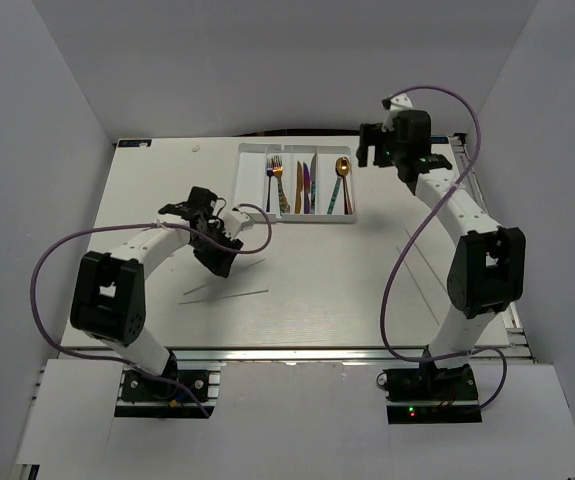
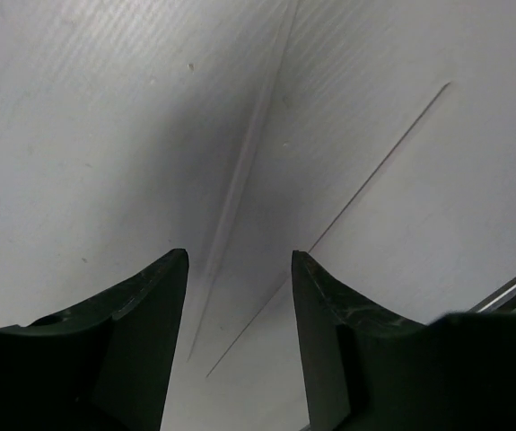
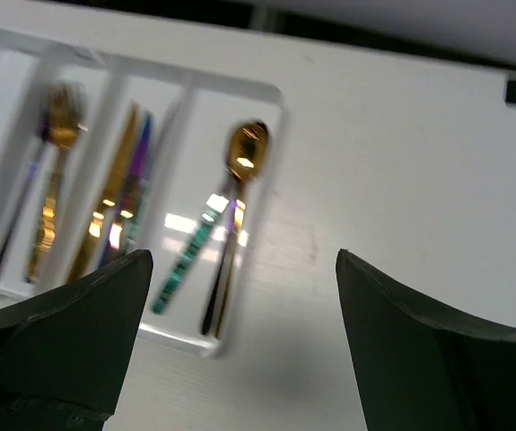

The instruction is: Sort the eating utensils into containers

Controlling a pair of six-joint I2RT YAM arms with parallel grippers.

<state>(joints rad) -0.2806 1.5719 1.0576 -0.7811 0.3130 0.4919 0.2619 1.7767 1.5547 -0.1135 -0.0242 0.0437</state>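
The white tray (image 1: 297, 147) sits at the back middle of the table. Its compartments hold forks (image 1: 275, 180), knives (image 1: 307, 185) and spoons (image 1: 340, 180); the leftmost compartment is bare. My right gripper (image 1: 370, 155) hovers just right of the tray, open and empty. The right wrist view shows its jaws wide apart (image 3: 244, 260), with the tray (image 3: 186, 76), a gold spoon (image 3: 244, 153) and a teal-handled utensil (image 3: 186, 256) up to the left. My left gripper (image 1: 219, 264) is over two thin sticks on the table in front of the tray, open and empty (image 2: 240, 260).
Thin grey sticks (image 1: 227, 295) lie on the table under and in front of the left gripper; they also show in the left wrist view (image 2: 383, 153). More faint sticks lie on the right side. Grey walls enclose the table.
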